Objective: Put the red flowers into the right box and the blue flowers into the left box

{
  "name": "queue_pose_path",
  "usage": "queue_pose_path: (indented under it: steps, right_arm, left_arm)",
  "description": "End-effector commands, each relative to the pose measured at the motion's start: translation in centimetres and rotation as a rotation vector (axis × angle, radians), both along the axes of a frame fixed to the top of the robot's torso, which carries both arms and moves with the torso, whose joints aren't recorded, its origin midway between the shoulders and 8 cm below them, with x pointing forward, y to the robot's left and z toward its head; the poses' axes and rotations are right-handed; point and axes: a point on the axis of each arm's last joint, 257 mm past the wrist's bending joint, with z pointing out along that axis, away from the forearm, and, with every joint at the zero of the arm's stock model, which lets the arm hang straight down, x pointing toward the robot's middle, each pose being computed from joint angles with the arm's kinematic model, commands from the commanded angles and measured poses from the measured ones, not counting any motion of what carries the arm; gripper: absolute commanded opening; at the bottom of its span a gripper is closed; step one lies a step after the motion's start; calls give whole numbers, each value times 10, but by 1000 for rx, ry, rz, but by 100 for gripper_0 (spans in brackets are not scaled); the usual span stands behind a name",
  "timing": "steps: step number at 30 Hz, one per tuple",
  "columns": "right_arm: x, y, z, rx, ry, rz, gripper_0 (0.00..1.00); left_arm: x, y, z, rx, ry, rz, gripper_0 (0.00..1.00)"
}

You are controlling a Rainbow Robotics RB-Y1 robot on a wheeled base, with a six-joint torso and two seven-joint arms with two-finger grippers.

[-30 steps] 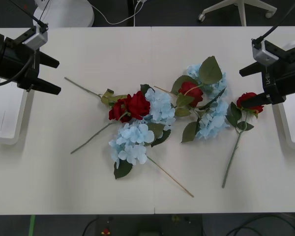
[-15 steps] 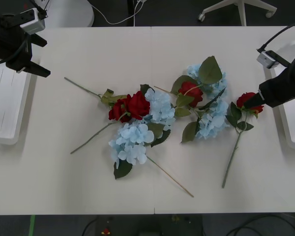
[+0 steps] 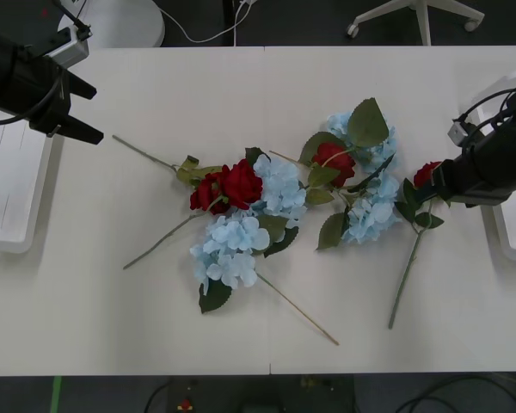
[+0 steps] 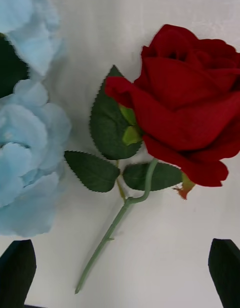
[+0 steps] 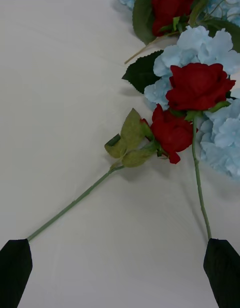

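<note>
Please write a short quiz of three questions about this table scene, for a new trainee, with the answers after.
1. True or false: the right gripper is over the lone red rose nearest the right box, fingers open.
2. Which lies nearest the left gripper? A) a blue flower head B) a green rose stem C) a box
3. Fill in: on the table, the flowers in the boxes number ____.

Key: 1 true; 2 B; 3 none: the left box and right box hold no flowers where visible.
</note>
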Motion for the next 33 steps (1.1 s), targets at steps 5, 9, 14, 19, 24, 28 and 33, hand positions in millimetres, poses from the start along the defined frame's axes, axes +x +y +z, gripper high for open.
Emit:
queue_pose_path:
  steps: [5, 9, 14, 19, 24, 28, 33]
  right_arm:
    - [20, -4, -10, -52, -32, -62, 100]
    - [22, -2, -27, -32, -18, -91, 100]
    - [24, 3, -43, -12, -9, -117, 100]
    - [28, 9, -53, -3, -16, -134, 100]
    - [34, 15, -59, 0, -29, -142, 100]
    - [36, 18, -59, -3, -37, -147, 95]
    - [38, 18, -64, 0, -40, -160, 72]
  left_arm:
    - [6, -52, 25, -279, 73, 4, 100]
    - [9, -58, 28, -263, 45, -7, 100]
    - [16, -46, 35, -109, -53, -25, 100]
    - [14, -46, 21, -65, -87, -32, 100]
    - [9, -31, 15, 109, -199, -66, 100]
    - [10, -32, 20, 225, -365, -93, 100]
    - [10, -30, 34, 337, -552, -86, 100]
